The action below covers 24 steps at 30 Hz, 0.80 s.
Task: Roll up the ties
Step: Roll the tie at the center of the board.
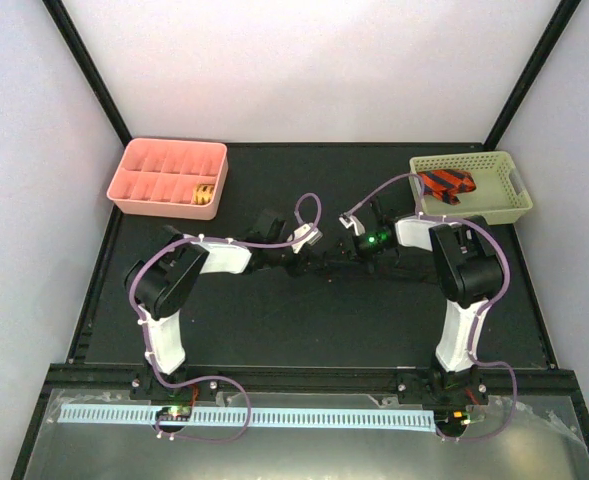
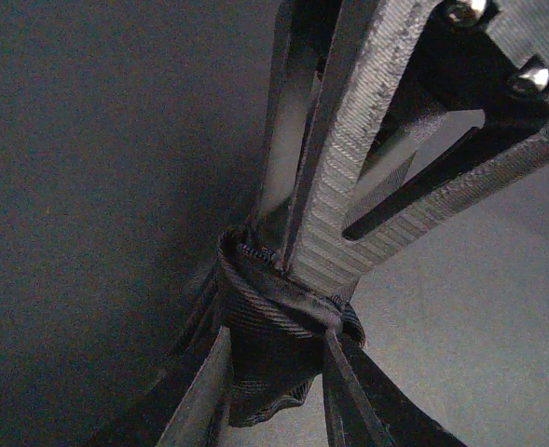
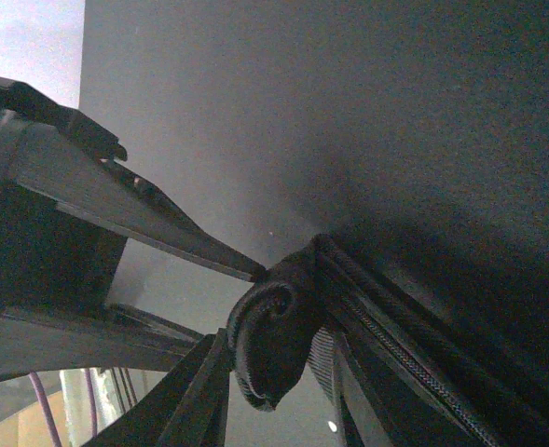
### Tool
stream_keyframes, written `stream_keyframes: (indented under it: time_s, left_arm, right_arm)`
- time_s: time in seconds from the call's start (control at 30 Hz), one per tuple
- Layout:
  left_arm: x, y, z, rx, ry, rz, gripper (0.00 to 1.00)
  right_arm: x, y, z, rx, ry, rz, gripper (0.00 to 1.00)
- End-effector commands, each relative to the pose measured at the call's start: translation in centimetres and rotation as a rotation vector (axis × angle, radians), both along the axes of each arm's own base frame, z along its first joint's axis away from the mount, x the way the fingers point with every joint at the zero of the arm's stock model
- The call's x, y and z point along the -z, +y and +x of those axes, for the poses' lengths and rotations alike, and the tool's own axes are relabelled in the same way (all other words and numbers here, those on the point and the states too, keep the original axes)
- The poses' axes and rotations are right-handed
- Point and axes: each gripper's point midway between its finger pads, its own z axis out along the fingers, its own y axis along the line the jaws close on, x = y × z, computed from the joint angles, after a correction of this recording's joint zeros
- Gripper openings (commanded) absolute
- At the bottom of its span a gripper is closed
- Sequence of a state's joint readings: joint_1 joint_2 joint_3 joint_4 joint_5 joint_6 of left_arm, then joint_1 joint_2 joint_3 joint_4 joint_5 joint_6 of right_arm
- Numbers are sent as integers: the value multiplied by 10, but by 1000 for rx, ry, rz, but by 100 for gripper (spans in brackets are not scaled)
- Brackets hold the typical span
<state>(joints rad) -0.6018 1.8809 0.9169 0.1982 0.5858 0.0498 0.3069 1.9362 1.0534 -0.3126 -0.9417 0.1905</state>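
Note:
A dark striped tie (image 1: 325, 263) is partly rolled at the middle of the black table, where both grippers meet. My left gripper (image 1: 314, 262) is shut on the roll; in the left wrist view the cloth (image 2: 265, 363) fills the gap between my fingers (image 2: 199, 391). My right gripper (image 1: 337, 262) is shut on the same roll from the other side. In the right wrist view the spiral end of the roll (image 3: 272, 340) sits between my fingers (image 3: 199, 391), and the tie's tail (image 3: 404, 354) runs off to the lower right. The roll is held a little above the table.
A pink divided box (image 1: 134, 190) stands at the back left with one rolled orange-patterned tie (image 1: 205, 194) in a compartment. A pale green basket (image 1: 494, 205) at the back right holds a red and black striped tie (image 1: 444, 184).

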Motion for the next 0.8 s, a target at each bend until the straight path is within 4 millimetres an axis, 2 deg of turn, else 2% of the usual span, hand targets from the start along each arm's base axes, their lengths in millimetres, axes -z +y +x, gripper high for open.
stream_keyframes:
  time_s: [0.0,0.13,0.3,0.37,0.43,0.53,0.63,0.77]
  left_arm:
    - [1,-7,-2,26,23,-5,30]
    - [1,-6,-1,23,22,-1,30]
    - [2,-5,-1,20,21,0,31]
    - [-2,-6,-2,30,12,-17,37]
    - [-9,-3,-3,37,-21,-57,52]
    - [-26,4,-3,45,-119,-121,66]
    - [-28,10,-4,64,-193,-137,71]
    - [-19,13,-8,93,-242,-134,72]
  right_arm:
    - [5,6,2,-6,-11,-12,27]
    - [10,5,3,-8,-17,-37,12]
    - [13,3,-1,-25,-13,-55,4]
    - [15,1,-1,-27,-17,-70,2]
    - [19,-1,-1,-32,-16,-88,2]
    - [25,-3,-5,-43,-9,-107,2]
    - [30,-5,-6,-51,-4,-117,2]
    - [36,-6,-8,-61,0,-132,2]
